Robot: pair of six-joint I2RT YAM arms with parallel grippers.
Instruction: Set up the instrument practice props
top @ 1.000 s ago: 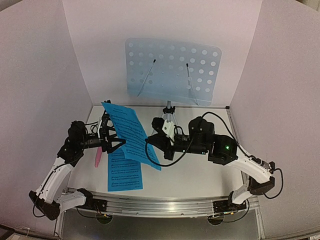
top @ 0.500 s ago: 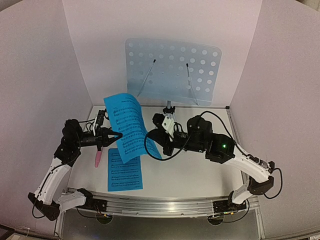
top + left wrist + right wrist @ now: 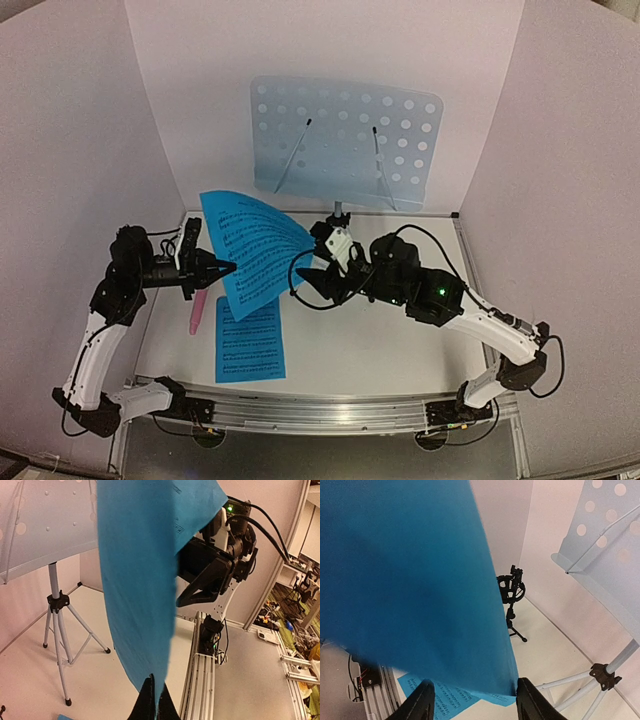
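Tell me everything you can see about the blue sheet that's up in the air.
The raised sheet-music page is thin blue paper printed with black staves. It curls and stands on edge, lifted in the air. The left pincer is shut on one edge. The right pincer stands open around the opposite edge, without gripping.

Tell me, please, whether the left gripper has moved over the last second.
Yes: the left gripper, pinching the raised page, has drawn left and back, away from the flat page.

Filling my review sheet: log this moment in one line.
left tool: shut on raised sheet-music page | right tool: open at its edge | second page: flat on table
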